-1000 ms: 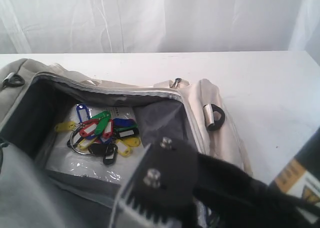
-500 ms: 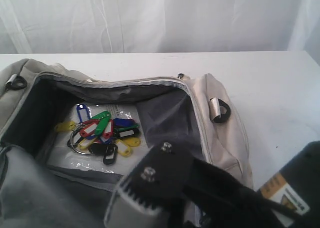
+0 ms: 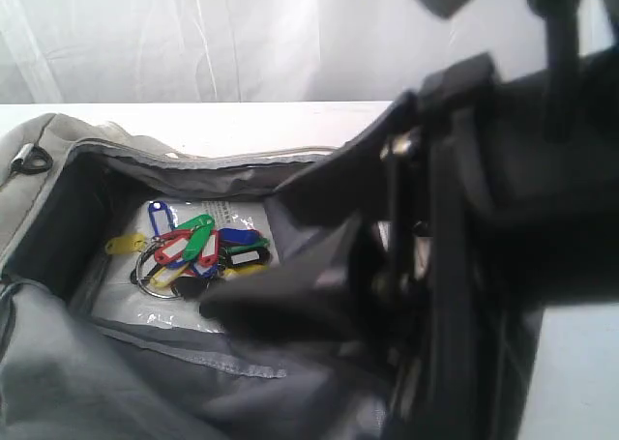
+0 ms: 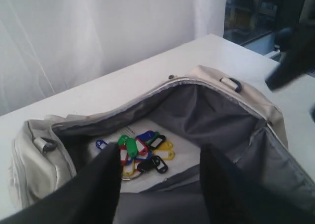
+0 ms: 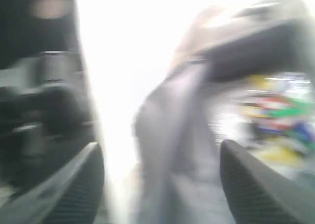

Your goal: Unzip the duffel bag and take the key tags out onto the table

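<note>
Exterior view: the duffel bag (image 3: 58,140) lies on the table (image 3: 242,116) with its main zip open and its mouth gaping, grey lining showing all round. The key tags (image 3: 193,251) are inside the bag, on its floor. They are a bunch of red, green, blue, yellow and black tags on metal rings, resting on a white sheet (image 3: 237,216) under clear plastic.

The right arm (image 3: 484,218) looms dark and blurred over one end of the bag. A dark part of it crosses the view in front of the bag's mouth and the tags; it is well above the bag and does not touch them.

In the right wrist view the right gripper (image 5: 162,184) has its two fingers spread wide with nothing between them. The bag's lining and the smeared colours of the tags lie beyond.

In the left wrist view the left gripper (image 4: 160,184) hovers above one edge of the bag, jaws likewise released and empty, looking down into the bag at the tags. A black loop (image 4: 231,83) sits on the bag's outer end. A white curtain (image 3: 193,34) hangs behind the bag and table.
</note>
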Robot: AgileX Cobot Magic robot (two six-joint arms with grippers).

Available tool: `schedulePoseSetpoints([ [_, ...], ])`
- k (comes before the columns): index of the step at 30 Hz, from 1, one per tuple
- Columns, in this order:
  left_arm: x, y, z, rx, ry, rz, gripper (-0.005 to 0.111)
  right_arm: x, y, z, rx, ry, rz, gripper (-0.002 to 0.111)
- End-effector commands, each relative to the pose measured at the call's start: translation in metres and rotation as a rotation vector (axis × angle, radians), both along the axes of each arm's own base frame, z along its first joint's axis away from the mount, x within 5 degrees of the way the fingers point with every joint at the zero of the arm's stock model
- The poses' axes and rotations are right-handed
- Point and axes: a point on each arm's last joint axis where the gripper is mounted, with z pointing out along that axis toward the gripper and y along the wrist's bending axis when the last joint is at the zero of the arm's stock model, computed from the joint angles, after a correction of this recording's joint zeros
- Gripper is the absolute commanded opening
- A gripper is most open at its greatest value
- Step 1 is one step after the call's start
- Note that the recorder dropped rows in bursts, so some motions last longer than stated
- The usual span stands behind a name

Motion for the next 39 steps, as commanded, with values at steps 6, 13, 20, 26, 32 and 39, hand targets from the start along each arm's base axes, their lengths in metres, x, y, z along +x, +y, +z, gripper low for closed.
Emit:
schedulePoseSetpoints([
  [6, -0.007, 0.001, -0.034, 0.018, 0.033, 0.009, 0.053, 0.053, -0.052, -0.009, -0.279, -0.272, -0.719, 0.049],
  [13, -0.003, 0.008, -0.051, 0.029, -0.022, 0.093, 0.03, 0.066, -0.066, -0.052, -0.339, -0.318, -0.974, 0.021],
  [20, 0.004, 0.013, -0.05, 0.018, -0.062, 0.164, 0.0, 0.077, -0.086, -0.12, -0.327, -0.165, -1.255, 0.006],
  [26, 0.007, 0.02, -0.047, 0.01, -0.096, 0.249, 0.0, 0.085, -0.077, -0.17, -0.266, 0.039, -1.27, 0.006],
  [32, 0.009, 0.025, -0.048, 0.019, -0.085, 0.305, 0.0, 0.096, -0.067, -0.213, -0.314, 0.184, -1.333, 0.006],
  [39, 0.009, 0.026, -0.049, 0.033, -0.081, 0.316, 0.0, 0.104, -0.03, -0.257, -0.363, 0.332, -1.177, 0.006],
])
